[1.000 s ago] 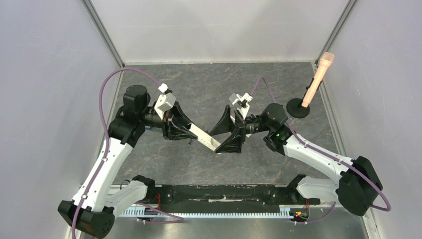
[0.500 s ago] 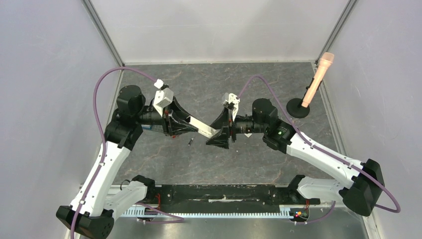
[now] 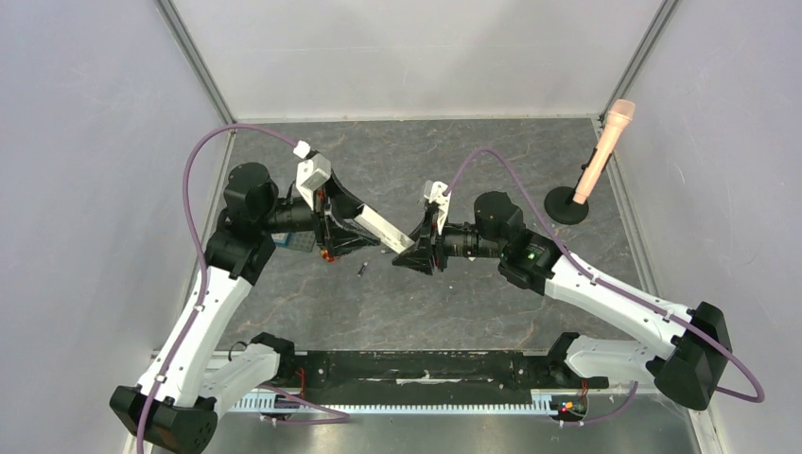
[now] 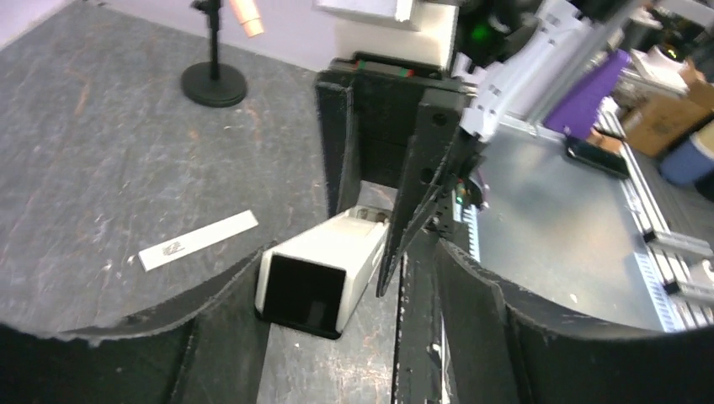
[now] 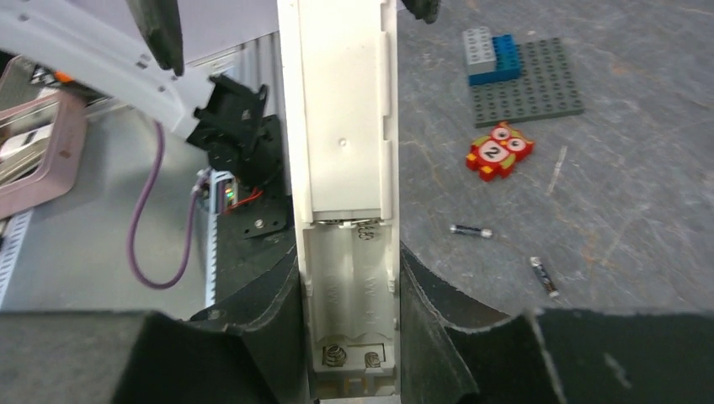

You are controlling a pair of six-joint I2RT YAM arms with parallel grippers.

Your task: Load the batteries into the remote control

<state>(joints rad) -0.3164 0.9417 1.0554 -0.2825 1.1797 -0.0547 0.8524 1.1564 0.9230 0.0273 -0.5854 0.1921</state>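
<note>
Since the empty battery bay (image 5: 349,295) must be exposed for loading, the right jaws are clamped on the bay end of the remote control (image 5: 345,126), holding it above the table (image 5: 640,219). The left jaws stand wide around its other end, gripping nothing, probably to take a new grip on it; the batteries (image 5: 471,231) lie on the table near the owl toy (image 5: 500,151).

The slim white plastic remote control (image 5: 343,126) is hanging above the marbled table (image 3: 426,303); two thin dark cylindrical batteries (image 5: 469,230) are lying on it near a red-orange owl toy (image 5: 499,151).
</note>
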